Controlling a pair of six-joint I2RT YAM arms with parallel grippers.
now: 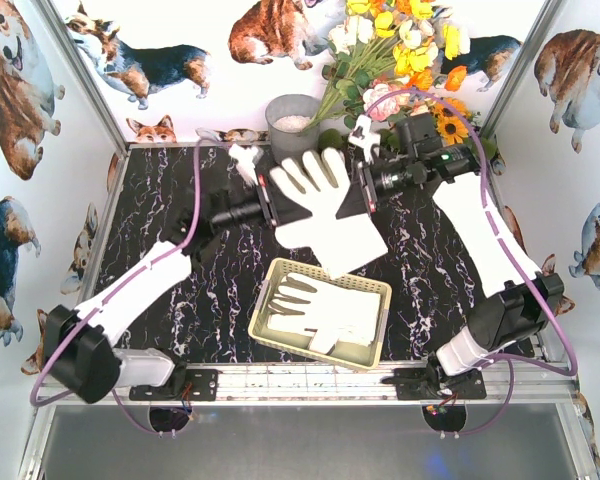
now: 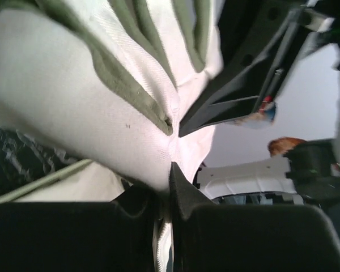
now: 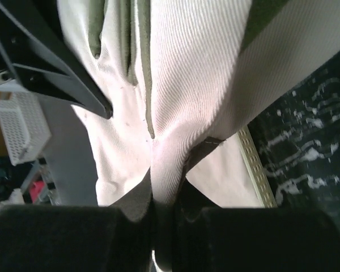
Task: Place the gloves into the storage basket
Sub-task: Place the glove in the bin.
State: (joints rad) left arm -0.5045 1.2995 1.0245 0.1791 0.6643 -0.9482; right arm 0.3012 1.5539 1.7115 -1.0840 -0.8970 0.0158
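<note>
A white glove (image 1: 318, 208) hangs spread in the air between my two grippers, above and just behind the cream lattice storage basket (image 1: 267, 295). My left gripper (image 1: 269, 203) is shut on the glove's left edge. My right gripper (image 1: 363, 186) is shut on its right edge. In the left wrist view the glove (image 2: 102, 85) with olive finger patches fills the frame, pinched between my fingers (image 2: 184, 192). In the right wrist view the glove (image 3: 181, 85) is pinched the same way. Another glove (image 1: 325, 310) lies flat in the basket, whose rim shows under the held glove (image 3: 252, 164).
A grey metal bucket (image 1: 292, 122) and a bunch of artificial flowers (image 1: 400, 50) stand at the back of the black marble table (image 1: 160, 200). Corgi-print walls close in on the sides and back.
</note>
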